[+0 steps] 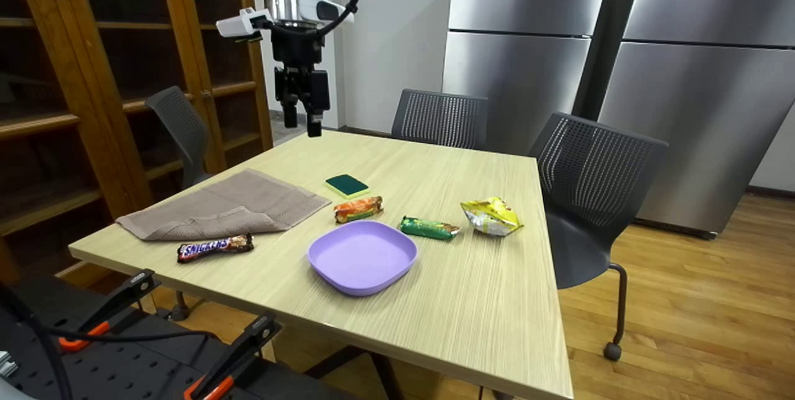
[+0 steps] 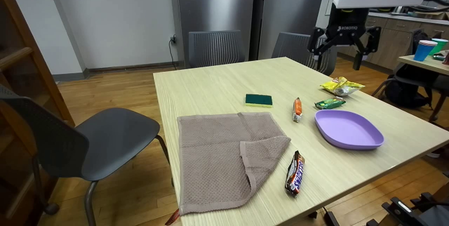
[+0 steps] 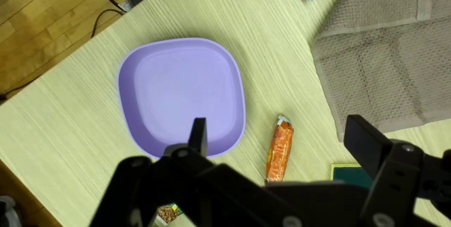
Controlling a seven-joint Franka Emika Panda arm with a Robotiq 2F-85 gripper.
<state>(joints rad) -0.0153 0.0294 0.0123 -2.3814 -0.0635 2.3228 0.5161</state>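
Observation:
My gripper point(image 3: 277, 128) hangs high above the table with its jaws spread wide and nothing between them. In both exterior views the gripper point(image 1: 302, 125) point(image 2: 337, 65) is well clear of everything on the tabletop. Seen from the wrist, an orange-wrapped bar point(image 3: 280, 149) lies on the table in the gap between the fingers, its lower end hidden by the gripper. A purple square plate point(image 3: 183, 86), with nothing in it, sits left of that bar. The green and yellow sponge point(image 3: 347, 175) is partly covered by the right finger. A green-wrapped bar point(image 1: 428, 228) lies beside the plate.
A crumpled yellow bag point(image 1: 492, 216) rests near the table's side by a chair point(image 1: 590, 201). The brown towel point(image 2: 217, 163), one corner folded over, spreads across another part of the table. Next to it is a Snickers bar point(image 2: 295, 173). Clamps point(image 1: 236, 350) stand at the near edge.

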